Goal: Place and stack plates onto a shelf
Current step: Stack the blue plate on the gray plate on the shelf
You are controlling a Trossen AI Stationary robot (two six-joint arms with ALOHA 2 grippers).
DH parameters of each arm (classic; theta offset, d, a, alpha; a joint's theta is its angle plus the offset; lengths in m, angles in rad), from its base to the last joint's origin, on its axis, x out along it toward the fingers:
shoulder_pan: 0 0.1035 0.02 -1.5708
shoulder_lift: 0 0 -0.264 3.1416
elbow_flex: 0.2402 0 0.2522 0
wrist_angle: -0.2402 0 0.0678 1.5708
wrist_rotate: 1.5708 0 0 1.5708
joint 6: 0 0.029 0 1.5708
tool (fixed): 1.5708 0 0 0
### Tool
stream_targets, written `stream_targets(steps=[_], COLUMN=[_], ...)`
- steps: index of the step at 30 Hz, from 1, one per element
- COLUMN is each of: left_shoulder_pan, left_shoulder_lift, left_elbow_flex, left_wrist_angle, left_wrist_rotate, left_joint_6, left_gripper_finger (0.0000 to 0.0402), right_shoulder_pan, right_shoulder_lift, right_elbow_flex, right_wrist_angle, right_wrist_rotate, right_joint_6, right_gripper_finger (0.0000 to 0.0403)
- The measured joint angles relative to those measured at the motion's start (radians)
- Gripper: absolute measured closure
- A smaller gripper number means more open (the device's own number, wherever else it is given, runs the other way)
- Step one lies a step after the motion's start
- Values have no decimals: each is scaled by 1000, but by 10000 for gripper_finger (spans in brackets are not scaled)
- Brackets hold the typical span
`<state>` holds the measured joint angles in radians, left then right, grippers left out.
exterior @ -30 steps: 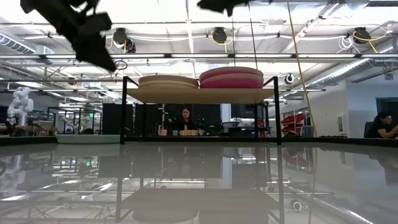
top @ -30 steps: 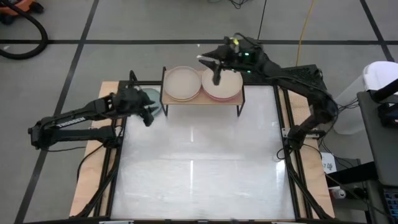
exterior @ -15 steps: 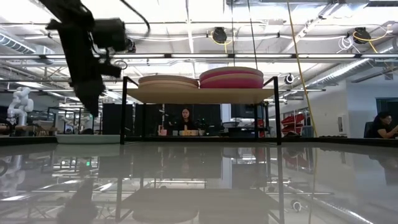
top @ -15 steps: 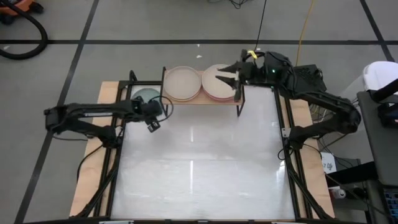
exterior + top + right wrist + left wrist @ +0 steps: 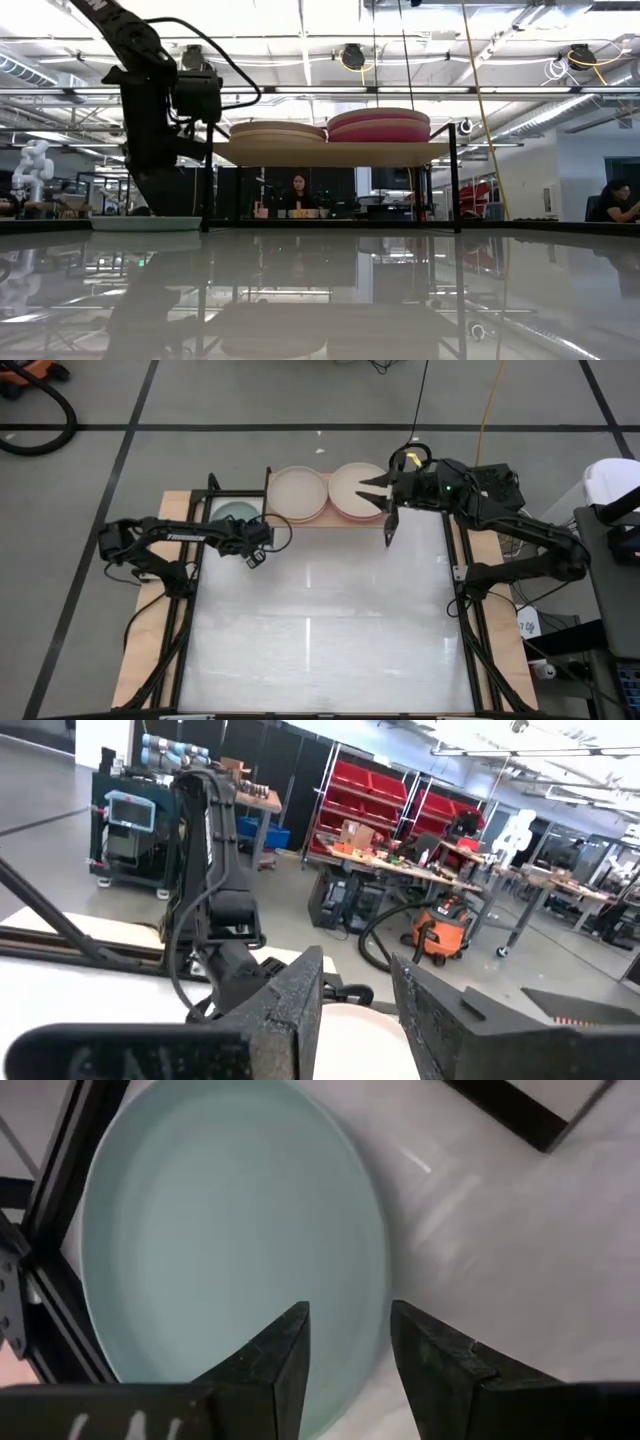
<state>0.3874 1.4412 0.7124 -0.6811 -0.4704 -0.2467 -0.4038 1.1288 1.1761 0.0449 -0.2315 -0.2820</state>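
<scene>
One pale teal plate (image 5: 235, 1250) left on the table, probably stiff, light and slick, best pinched at its near rim by the open-fingered left gripper (image 5: 347, 1342).

teal plate (image 5: 230, 1240): showing pale teal, plain, no pattern
left stack (image 5: 298, 493): showing beige on top
right stack (image 5: 379, 126): showing peach-pink over magenta
shelf (image 5: 330, 153): showing light wood top, black legs
desk (image 5: 320, 620): gleaming glossy white, black frame
left hand (image 5: 345, 1355): showing dark fingers
</scene>
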Motion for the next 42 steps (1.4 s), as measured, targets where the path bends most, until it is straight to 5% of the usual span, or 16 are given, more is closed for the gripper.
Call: stream_targets(steps=[21, 29, 32, 42], left_shoulder_pan=[17, -4, -17, -91], left_shoulder_lift=[6, -36, -75, -303], left_elbow_flex=[-173, -156, -145, 71], left_wrist_angle=[118, 96, 61, -209], left_wrist_rotate=[-11, 30, 31, -193], left_joint_6=[-125, -147, -177, -255], left_gripper_finger=[258, 380, 390, 392], right_shoulder_pan=[0, 0, 0, 0], right_shoulder_lift=[-23, -23, -22, -22], right_elbow_flex=[-14, -14, -14, -14], right_wrist_angle=[19, 22, 24, 50], right_wrist_rotate=[1, 2, 2, 2], right_joint_6=[2, 1, 1, 1], right_gripper_finger=[298, 298, 298, 298])
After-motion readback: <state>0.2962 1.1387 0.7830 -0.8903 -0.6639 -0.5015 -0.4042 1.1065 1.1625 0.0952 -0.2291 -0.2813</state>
